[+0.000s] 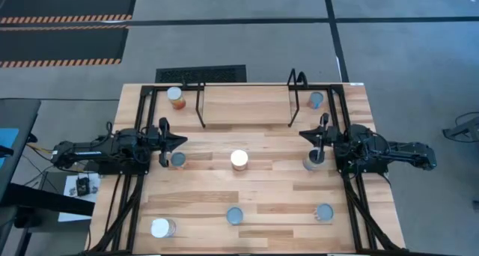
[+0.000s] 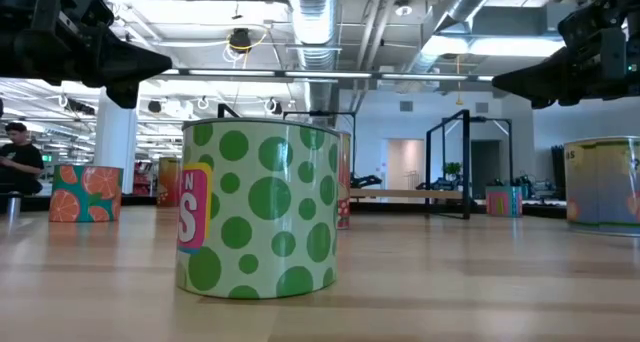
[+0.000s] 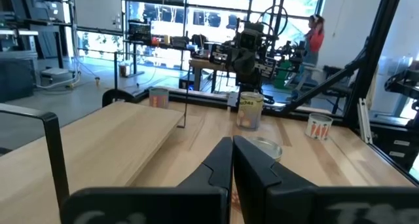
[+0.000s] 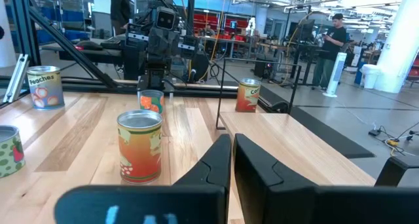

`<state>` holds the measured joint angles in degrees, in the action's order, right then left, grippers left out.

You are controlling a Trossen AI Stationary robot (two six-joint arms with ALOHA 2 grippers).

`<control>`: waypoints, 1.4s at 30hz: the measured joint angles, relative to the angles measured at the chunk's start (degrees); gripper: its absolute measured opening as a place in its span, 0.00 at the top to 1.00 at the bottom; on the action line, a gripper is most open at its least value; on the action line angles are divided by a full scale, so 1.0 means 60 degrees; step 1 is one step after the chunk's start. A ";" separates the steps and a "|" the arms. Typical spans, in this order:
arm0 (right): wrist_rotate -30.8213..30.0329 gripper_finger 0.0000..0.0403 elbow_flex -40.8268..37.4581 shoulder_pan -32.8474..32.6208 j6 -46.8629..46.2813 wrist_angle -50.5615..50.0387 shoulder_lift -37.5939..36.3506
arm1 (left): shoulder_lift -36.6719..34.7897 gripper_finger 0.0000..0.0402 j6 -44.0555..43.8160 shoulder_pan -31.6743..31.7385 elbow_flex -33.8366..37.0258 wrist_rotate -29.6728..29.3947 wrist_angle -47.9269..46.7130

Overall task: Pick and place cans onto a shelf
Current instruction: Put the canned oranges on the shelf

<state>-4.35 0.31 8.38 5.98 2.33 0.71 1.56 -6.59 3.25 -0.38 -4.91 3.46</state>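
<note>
The light-wood surface (image 1: 262,192) fills the middle of the high view, and a dark arm reaches in over each side edge. The left arm (image 1: 97,151) lies across the left edge about halfway between near and far. The right arm (image 1: 389,153) mirrors it on the right.

The shelf (image 1: 247,106) stands at the far edge in the middle, a bare pale board between black rod uprights. No can is on it.

The cans are all down on the surface, spread out and apart from one another:
- Far left, just left of the shelf, is an orange-sided can (image 1: 176,97).
- Far right, just right of the shelf, is a blue-grey-topped can (image 1: 316,100).
- At the centre, a white-topped can (image 1: 239,159) stands alone; the right wrist view shows its orange label.
- A grey-topped can (image 1: 178,160) stands just to the near side of the left arm's tip.
- Another can (image 1: 313,162) stands just to the near side of the right arm's tip.
- Along the near edge are a white-topped can (image 1: 162,227) at the left, a blue-grey one (image 1: 235,215) in the middle and another (image 1: 324,212) to the right.
- The low view has a green-dotted can (image 2: 260,210) close before it.

The left gripper (image 1: 179,141) hovers above the surface, pointing toward the centre. Its jaws are pressed together on nothing. The right gripper (image 1: 305,134) points back at it from the other side and holds nothing. I cannot tell whether its jaws fully meet.
</note>
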 joint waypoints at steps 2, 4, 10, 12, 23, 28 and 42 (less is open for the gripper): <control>0.0002 0.89 -0.0002 0.0000 0.0000 0.0000 0.0004 | -0.0002 1.00 -0.0007 0.0003 0.0001 -0.0001 -0.0021; 0.0001 0.89 0.0002 0.0000 0.0000 -0.0001 0.0001 | -0.0003 1.00 -0.0232 0.0000 0.0001 0.0000 -0.0022; 0.0002 0.89 -0.0002 0.0000 0.0000 -0.0003 0.0004 | 0.0000 1.00 -0.0619 0.0000 0.0001 -0.0376 0.0123; 0.0002 0.89 0.0002 0.0000 0.0000 -0.0001 0.0002 | -0.0003 1.00 -0.0681 0.0002 0.0003 -0.0487 0.0144; 0.0002 0.89 0.0002 0.0000 0.0000 -0.0004 0.0003 | 0.0426 1.00 -0.0624 -0.0141 -0.0252 0.1328 0.0983; 0.0002 0.89 0.0001 0.0000 0.0000 -0.0004 0.0004 | 0.1863 1.00 -0.0218 -0.0506 -0.0901 0.1247 0.1054; 0.0002 0.89 -0.0001 0.0000 0.0000 -0.0011 0.0001 | 0.6339 1.00 -0.0552 -0.0612 -0.3799 0.1040 -0.1547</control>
<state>-4.34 0.30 8.38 5.98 2.26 0.72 39.59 -9.91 -0.43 -23.17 1.34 -5.82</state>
